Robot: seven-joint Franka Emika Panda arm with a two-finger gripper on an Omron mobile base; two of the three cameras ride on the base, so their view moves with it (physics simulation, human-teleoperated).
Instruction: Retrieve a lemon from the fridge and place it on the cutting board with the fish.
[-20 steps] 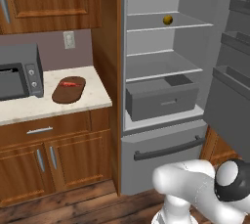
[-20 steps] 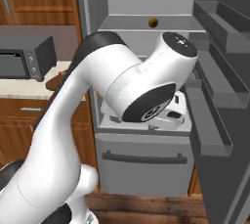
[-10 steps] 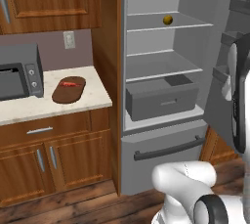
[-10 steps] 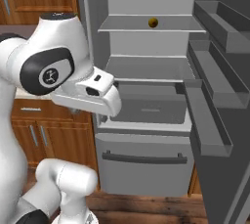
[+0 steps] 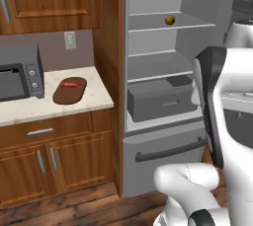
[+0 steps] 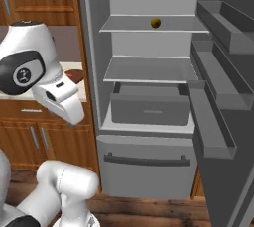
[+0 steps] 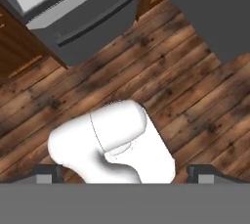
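One lemon [image 5: 169, 20] at upper right, on one fridge's [image 5: 163, 170] top shelf. One cutting board [image 5: 69, 90] at left centre bears one fish [image 5: 68, 85]. One microwave [image 5: 17, 72] at far left. One wall outlet [image 5: 70, 40].

Over the last second only the arm changes place; in the left base view it goes from a low white link and dark joint at the bottom right corner to a tall white and dark column standing along the right edge, in front of the open fridge [image 5: 163, 96]; in the right base view it swings away from the middle, where it covered the drawer [image 6: 150, 105], to the left side, its dark-jointed link now near the counter; the lower shelves and drawer come into plain sight behind it.
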